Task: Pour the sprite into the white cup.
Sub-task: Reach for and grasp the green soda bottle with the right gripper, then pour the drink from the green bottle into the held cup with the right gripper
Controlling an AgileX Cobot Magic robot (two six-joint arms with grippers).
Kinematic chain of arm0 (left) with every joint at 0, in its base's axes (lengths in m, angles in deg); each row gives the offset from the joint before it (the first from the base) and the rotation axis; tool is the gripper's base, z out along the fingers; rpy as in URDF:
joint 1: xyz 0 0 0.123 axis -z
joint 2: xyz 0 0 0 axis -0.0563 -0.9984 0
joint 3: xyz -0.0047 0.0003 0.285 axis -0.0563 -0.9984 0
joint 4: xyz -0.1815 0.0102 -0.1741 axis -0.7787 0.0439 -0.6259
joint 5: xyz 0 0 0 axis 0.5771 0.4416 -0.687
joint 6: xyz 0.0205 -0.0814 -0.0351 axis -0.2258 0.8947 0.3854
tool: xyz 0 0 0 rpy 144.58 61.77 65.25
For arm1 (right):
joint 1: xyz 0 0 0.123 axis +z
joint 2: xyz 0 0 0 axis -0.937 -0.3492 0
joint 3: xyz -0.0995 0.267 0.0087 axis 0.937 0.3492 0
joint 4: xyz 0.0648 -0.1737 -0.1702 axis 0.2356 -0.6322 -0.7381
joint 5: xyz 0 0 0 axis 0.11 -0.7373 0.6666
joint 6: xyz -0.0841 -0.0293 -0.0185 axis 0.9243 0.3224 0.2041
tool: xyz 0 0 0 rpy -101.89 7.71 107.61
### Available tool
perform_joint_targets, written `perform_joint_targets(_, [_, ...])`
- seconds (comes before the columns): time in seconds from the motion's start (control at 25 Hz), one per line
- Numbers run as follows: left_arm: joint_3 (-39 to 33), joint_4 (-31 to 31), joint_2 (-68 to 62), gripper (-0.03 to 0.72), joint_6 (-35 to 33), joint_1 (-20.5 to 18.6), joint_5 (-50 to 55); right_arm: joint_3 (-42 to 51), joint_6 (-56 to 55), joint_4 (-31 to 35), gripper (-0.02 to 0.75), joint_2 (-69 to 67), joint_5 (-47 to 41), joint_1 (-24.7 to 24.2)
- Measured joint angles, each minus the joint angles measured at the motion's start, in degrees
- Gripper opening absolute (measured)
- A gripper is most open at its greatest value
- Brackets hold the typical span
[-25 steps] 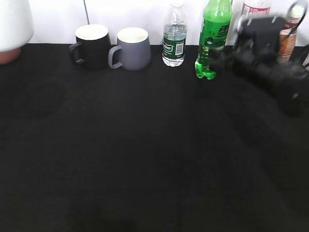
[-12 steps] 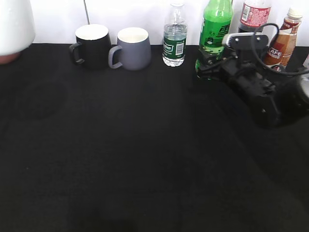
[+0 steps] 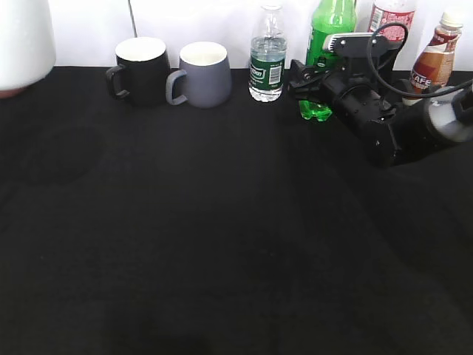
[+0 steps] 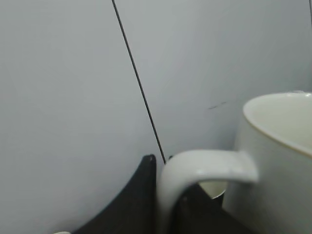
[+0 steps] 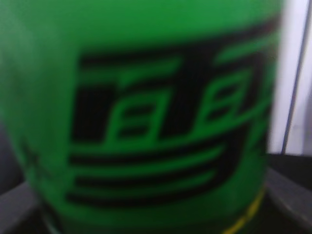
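The sprite (image 3: 330, 26), a tall bright-green bottle, stands at the back of the black table. My right gripper (image 3: 309, 80) is at its lower half with the fingers on either side, open. In the right wrist view the green label (image 5: 146, 122) fills the frame, blurred, with grey fingers (image 5: 14, 207) at the lower corners. The white cup (image 3: 22, 37) hangs in the air at the far top left. In the left wrist view my left gripper (image 4: 170, 170) is shut on its loop handle (image 4: 195, 163), next to the cup body (image 4: 278, 161).
A black mug (image 3: 140, 68) and a grey mug (image 3: 203, 72) stand at the back left. A clear water bottle (image 3: 267, 55) stands just left of the sprite. A red-label bottle (image 3: 390, 15) and a brown bottle (image 3: 436, 55) stand behind my right arm (image 3: 377, 118).
My right arm has moved a short way left up to the sprite, and its fingers now flank the bottle. The white cup has barely moved.
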Motion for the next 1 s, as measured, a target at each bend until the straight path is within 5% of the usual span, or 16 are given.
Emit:
perform_joint_targets(0.28, [0.0,0.78,0.0,0.04,0.0,0.0,0.0,-0.23,0.1,0.13,0.407,-2.59,3.55,0.0])
perform_joint_targets(0.64, [0.0,1.05,0.0,0.04,0.87,0.0,2.19,0.19,0.09,-0.24,0.407,0.21,-0.13,0.0])
perform_joint_targets(0.88, [0.0,2.86,-0.07,0.04,10.59,0.0,-1.44,0.98,0.13,-15.11,0.405,20.89,-25.93,0.0])
perform_joint_targets(1.0, [0.0,7.22,-4.34,0.04,16.12,0.0,-11.02,6.6,-13.04,-25.79,0.405,32.64,-29.56,0.0])
